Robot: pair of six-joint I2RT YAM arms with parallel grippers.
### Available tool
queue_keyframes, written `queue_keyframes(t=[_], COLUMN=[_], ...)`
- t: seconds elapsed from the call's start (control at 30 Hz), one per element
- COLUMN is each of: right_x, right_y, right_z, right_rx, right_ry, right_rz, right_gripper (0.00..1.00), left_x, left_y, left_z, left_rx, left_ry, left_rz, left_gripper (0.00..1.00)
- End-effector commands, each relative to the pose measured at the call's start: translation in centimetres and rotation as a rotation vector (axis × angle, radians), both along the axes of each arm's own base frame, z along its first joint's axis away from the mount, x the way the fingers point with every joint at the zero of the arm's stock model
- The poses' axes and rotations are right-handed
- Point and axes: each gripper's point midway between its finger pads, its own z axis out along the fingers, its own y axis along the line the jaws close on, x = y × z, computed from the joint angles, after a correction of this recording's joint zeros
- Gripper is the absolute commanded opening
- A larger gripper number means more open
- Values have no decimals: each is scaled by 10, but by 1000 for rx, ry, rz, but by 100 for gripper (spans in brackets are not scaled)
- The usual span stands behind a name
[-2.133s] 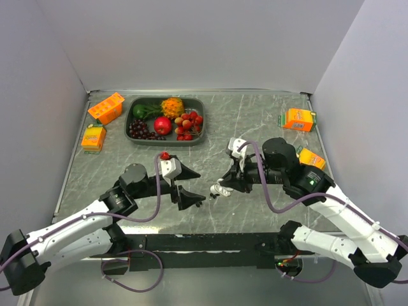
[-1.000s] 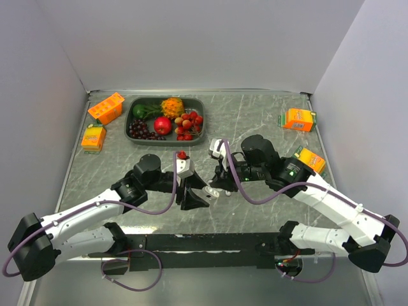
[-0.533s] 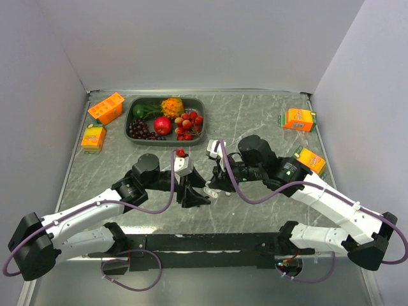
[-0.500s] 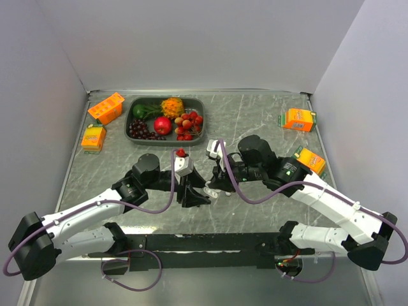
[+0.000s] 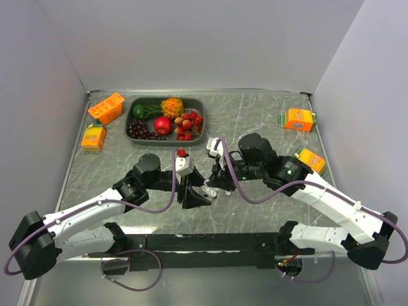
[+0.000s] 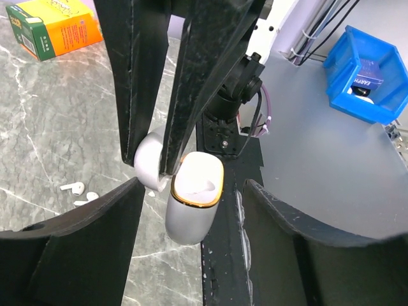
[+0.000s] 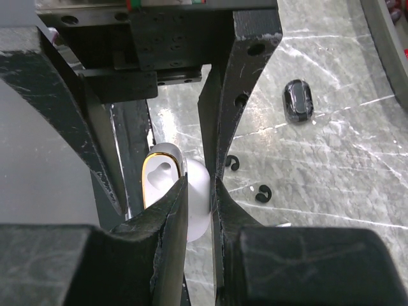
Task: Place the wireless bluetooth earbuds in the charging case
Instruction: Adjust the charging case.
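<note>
Left tool has neared, spread around charging case pinched by right tool.

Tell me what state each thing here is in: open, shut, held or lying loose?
white charging case: open, lid swung back.
right end effector: shut on the case's lid.
left end effector: open, fingers either side of the case body, gaps showing.
white earbuds: loose on the table, outside the case.
black case: shut, lying on the table.
</note>
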Motion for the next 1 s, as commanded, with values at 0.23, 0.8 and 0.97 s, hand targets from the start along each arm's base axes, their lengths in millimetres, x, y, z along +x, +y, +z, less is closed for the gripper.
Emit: queue_keyframes(t=[0.23, 0.8, 0.97], right_x=[-1, -5, -2], right_y=[9, 9, 5], right_z=[25, 37, 50], right_rx=[65, 119, 149], right_ry=[-40, -21, -35], right_rz=[14, -7, -52], right_gripper=[0, 42, 86], left_x=[-3, -1, 3], left_y=[2, 0, 0], left_z=[12, 11, 10], left_rx=[-45, -50, -42], left_ry=[-23, -11, -2], left_rz=[-10, -3, 25], left_gripper=[52, 1, 1])
